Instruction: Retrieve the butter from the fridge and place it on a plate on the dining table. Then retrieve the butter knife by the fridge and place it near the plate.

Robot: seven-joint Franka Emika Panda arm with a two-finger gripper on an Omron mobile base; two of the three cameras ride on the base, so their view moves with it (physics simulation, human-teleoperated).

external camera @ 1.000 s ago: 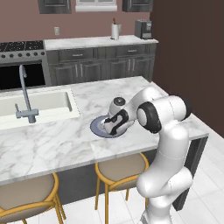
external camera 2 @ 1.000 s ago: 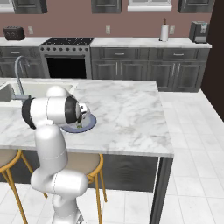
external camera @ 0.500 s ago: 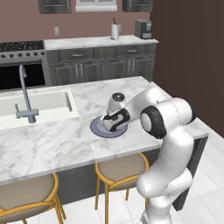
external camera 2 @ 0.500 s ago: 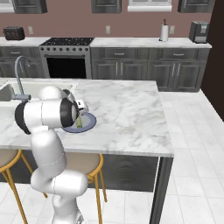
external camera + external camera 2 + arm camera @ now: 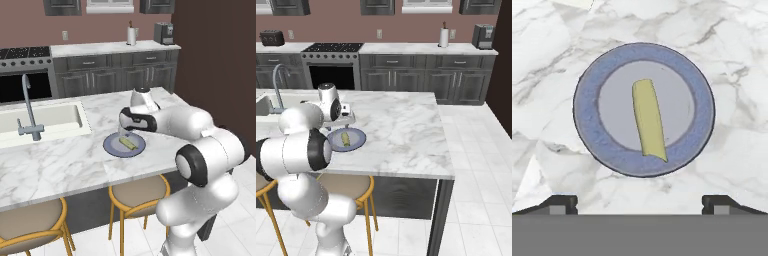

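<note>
The butter (image 5: 648, 120) lies flat on the bluish-grey plate (image 5: 587, 115), on the marble dining table (image 5: 60, 165). In the left base view the butter (image 5: 127, 143) rests on the plate (image 5: 112, 148) near the table's front edge; in the right base view the butter (image 5: 346, 138) is on the plate (image 5: 357, 136). My gripper (image 5: 125, 131) hangs a little above the plate, open and holding nothing. Its fingertips (image 5: 562, 202) stand wide apart, clear of the plate. The gripper (image 5: 346, 120) is above the plate's far side. The fridge and the butter knife are out of view.
A sink (image 5: 45, 117) with a faucet (image 5: 27, 107) is set into the table left of the plate. Brown stools (image 5: 137, 192) stand below the front edge. Wall counters with a stove (image 5: 333, 47), a paper towel roll (image 5: 444, 36) and a coffee machine (image 5: 483, 36) run along the back.
The hand has lifted up off the plate and its jaws have spread a bit wider. The butter stays on the plate.
</note>
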